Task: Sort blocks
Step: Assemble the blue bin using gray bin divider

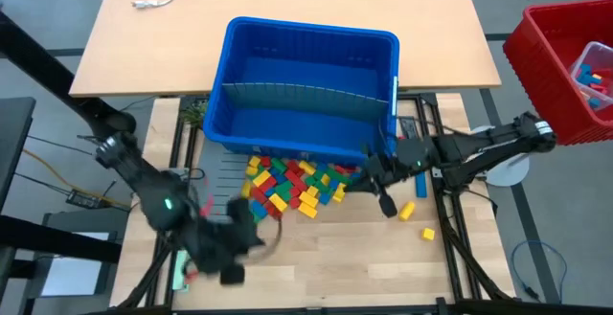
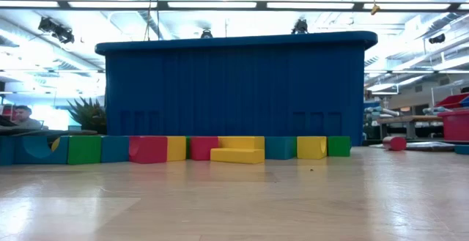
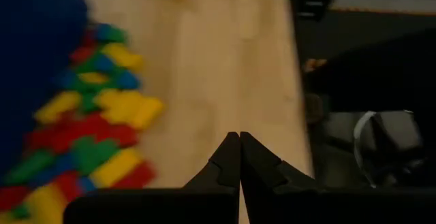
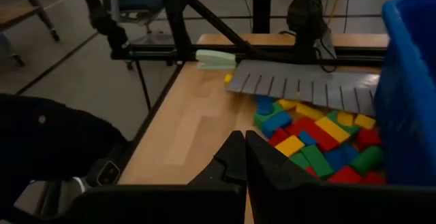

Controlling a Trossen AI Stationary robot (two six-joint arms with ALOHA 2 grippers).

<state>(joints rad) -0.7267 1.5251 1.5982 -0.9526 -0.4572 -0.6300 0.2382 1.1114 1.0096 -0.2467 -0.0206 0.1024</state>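
With the left gripper (image 1: 230,248) clenched on nothing and the right gripper (image 1: 386,203) likewise clenched empty, the heap of blocks (image 1: 287,183) lies between them against the blue bin (image 1: 306,85), so either should part its fingers before descending on one outlying brick.

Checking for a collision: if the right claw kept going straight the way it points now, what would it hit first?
Probably bare table just beside the pile of blocks; farther on lies the grey ridged panel. The right claw is shut. Depth is hard to judge.

Bright overhead strips (glaring); left wrist blurred.
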